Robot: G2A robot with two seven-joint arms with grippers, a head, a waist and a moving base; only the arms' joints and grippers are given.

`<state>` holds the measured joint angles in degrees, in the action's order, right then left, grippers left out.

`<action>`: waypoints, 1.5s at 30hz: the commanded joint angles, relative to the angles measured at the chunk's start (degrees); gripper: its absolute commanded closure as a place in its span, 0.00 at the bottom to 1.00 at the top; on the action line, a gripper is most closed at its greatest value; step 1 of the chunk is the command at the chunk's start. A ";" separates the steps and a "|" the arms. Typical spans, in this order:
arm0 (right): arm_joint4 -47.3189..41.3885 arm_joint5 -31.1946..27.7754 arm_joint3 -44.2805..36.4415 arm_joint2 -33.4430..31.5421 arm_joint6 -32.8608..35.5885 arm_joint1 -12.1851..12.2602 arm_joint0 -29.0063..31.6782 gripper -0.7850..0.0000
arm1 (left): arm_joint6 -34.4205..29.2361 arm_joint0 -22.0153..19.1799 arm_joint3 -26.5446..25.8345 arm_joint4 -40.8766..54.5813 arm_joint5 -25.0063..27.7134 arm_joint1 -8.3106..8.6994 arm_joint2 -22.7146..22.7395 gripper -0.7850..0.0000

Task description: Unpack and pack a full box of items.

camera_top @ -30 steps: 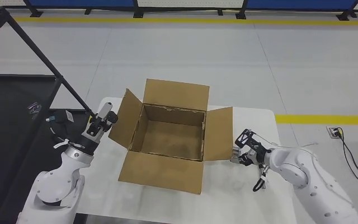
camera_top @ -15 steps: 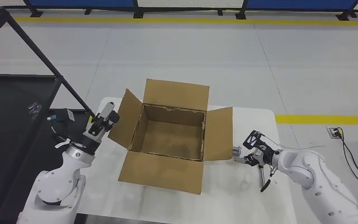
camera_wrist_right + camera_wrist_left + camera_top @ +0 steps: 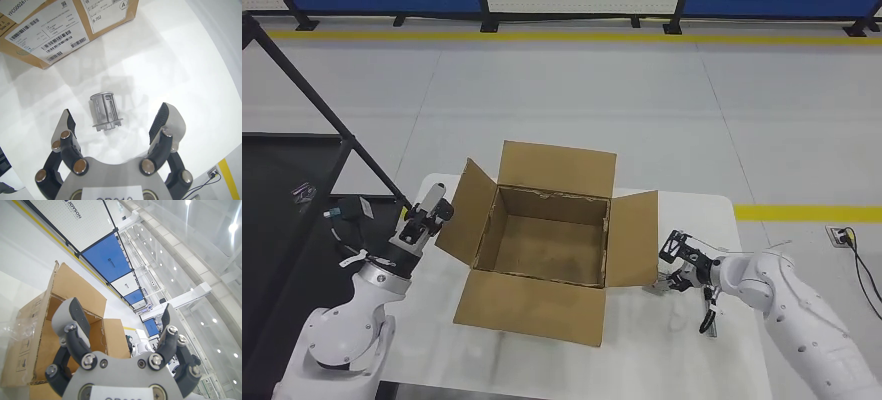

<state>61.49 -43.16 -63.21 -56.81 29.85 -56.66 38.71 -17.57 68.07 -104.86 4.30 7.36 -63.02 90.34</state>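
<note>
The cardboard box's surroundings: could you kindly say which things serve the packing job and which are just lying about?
Job: cardboard box, open and empty; small grey cylindrical part on the table beside it; right claw, open, facing that part; left claw, open beside the box.
Lying about: clear plastic film; black frame; floor socket with cable.

The white left arm (image 3: 347, 325) points its grey two-finger left gripper (image 3: 121, 305) upward, fingers spread wide. The white right arm (image 3: 787, 310) points its grey right gripper (image 3: 116, 111) downward, fingers likewise apart.
</note>
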 commanded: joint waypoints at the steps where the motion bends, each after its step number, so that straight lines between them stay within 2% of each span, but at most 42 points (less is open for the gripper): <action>1: -0.27 -0.73 2.39 1.55 -0.18 -0.66 -1.45 0.00 | 0.06 -0.03 -0.09 -0.27 -0.18 -0.03 -0.10 0.00; 11: 2.29 -3.83 9.17 6.05 -3.59 -2.62 -4.67 0.00 | 0.27 -0.81 -0.20 -1.31 -1.15 -0.22 -0.95 0.00; 24: 3.68 -2.52 11.27 9.36 -3.27 -4.55 -6.19 0.00 | 0.02 -1.62 0.24 -1.60 -1.46 -0.43 -1.40 0.00; 25: 3.58 -2.40 11.32 9.43 -2.98 -4.64 -6.29 0.18 | 0.00 -1.65 0.25 -1.60 -1.48 -0.44 -1.40 0.00; 26: 3.52 -2.32 11.34 9.49 -2.78 -4.71 -6.37 0.32 | -0.01 -1.67 0.28 -1.61 -1.49 -0.46 -1.40 0.00; 27: 3.44 -2.26 11.39 9.51 -2.55 -4.77 -6.42 0.51 | -0.03 -1.70 0.33 -1.62 -1.48 -0.47 -1.39 0.00; 28: 3.39 -2.17 11.37 9.46 -2.46 -4.80 -6.46 0.56 | -0.05 -1.74 0.38 -1.62 -1.47 -0.48 -1.38 0.00; 41: 2.16 -0.09 9.72 8.56 2.05 -4.88 -6.13 0.59 | -0.45 -2.16 0.94 -1.52 -1.20 -0.61 -1.27 0.00; 43: 1.59 0.34 9.47 8.35 3.00 -4.91 -6.13 0.73 | -0.44 -2.23 1.03 -1.53 -1.19 -0.64 -1.31 0.00; 44: 1.24 0.56 9.41 8.10 3.32 -4.88 -6.15 0.83 | -0.44 -2.28 1.10 -1.55 -1.17 -0.66 -1.34 0.00; 45: 0.82 0.80 9.50 7.65 3.38 -4.79 -6.17 0.99 | -0.44 -2.34 1.19 -1.57 -1.14 -0.67 -1.39 0.00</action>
<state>62.77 -42.62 -53.77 -48.69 33.11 -61.54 32.57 -18.01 65.79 -103.77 2.77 6.18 -63.67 89.01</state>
